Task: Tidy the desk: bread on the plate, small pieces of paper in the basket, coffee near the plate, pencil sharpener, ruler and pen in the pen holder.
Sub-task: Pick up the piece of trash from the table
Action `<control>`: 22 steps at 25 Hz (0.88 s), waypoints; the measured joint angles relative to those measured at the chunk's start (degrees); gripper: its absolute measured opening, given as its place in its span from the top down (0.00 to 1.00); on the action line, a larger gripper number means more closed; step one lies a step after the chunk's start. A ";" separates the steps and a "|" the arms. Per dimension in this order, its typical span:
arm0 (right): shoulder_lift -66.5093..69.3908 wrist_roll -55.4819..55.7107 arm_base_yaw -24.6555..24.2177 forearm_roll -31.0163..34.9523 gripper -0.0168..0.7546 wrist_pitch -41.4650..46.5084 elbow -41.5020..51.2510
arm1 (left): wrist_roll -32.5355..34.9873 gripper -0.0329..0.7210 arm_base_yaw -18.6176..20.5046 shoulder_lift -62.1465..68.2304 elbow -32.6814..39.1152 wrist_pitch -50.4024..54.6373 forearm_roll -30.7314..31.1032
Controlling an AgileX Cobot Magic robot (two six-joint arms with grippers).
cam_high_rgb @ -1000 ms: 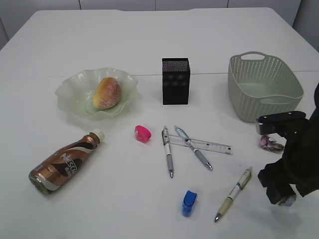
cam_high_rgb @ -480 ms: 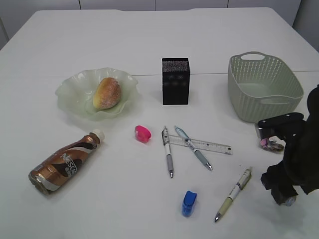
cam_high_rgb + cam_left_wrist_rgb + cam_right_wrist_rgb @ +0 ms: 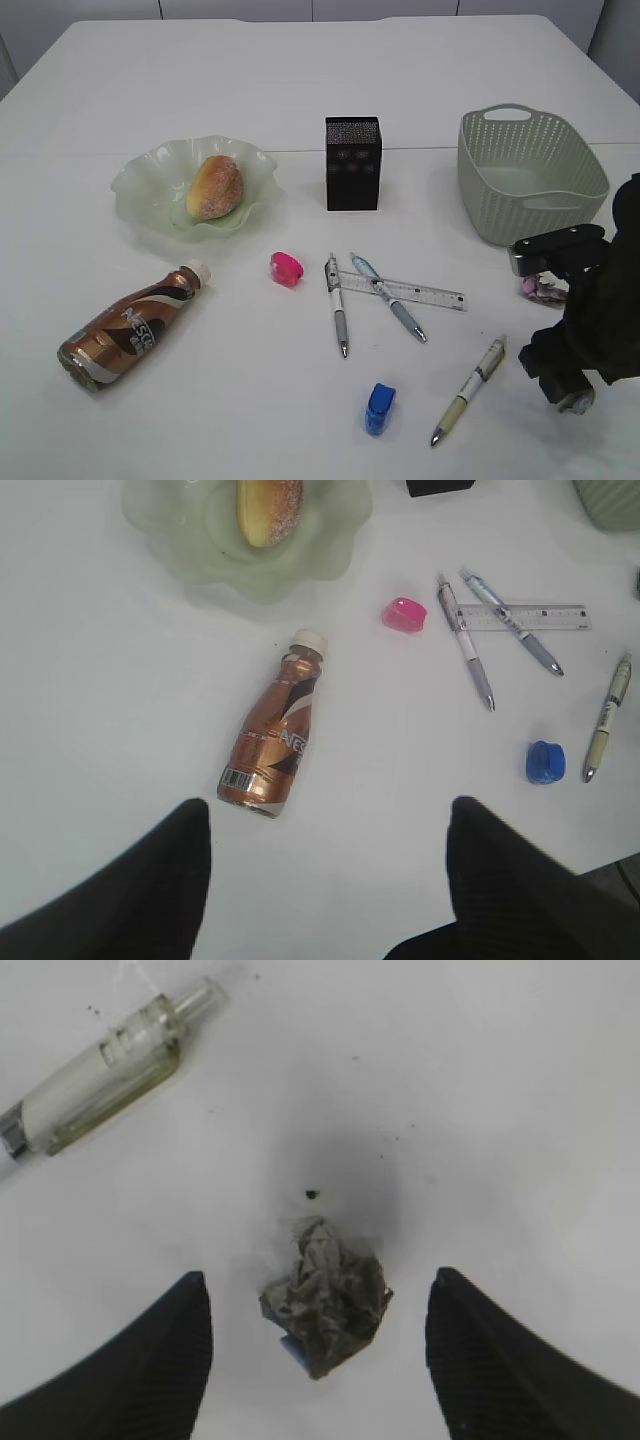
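At the near right edge of the desk, around four o'clock from its middle, your right gripper point(image 3: 315, 1360) hangs low with its jaws spread wide on either side of a crumpled paper scrap point(image 3: 325, 1308) and nothing gripped yet. Judging by that, you are on the paper step: what is called for is a short drop, a close on the wad, then a carry up to the basket point(image 3: 530, 175) at two o'clock. A second, pinkish scrap point(image 3: 541, 291) lies just behind the arm and will need the same trip. Your left gripper point(image 3: 330, 880) also stands wide and empty, hovering near the seven o'clock edge over the coffee bottle point(image 3: 132, 327), which lies on its side well short of the plate; its label seems to begin "NESC", the rest is too blurred to read. Near centre you have a blue sharpener point(image 3: 379, 407) and a pale pen point(image 3: 470, 388), then a pink sharpener point(image 3: 286, 268), two more pens point(image 3: 337, 315) and a ruler point(image 3: 405, 290) whose marks are too small to read. Farther back, the bread point(image 3: 215, 186) already sits on the plate point(image 3: 135, 190) at ten o'clock, and the black pen holder point(image 3: 352, 163) stands at twelve.
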 joint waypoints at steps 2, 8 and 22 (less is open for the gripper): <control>0.00 0.00 0.00 -0.46 0.30 0.00 0.00 | 0.00 0.25 0.00 0.00 0.00 0.00 0.00; 0.00 1.48 0.00 -2.43 0.30 -0.14 0.00 | 0.00 0.25 0.00 0.00 0.00 0.00 0.00; 3.90 1.72 0.00 -2.16 0.36 -0.20 0.00 | 0.00 0.25 0.00 0.00 0.00 0.00 0.00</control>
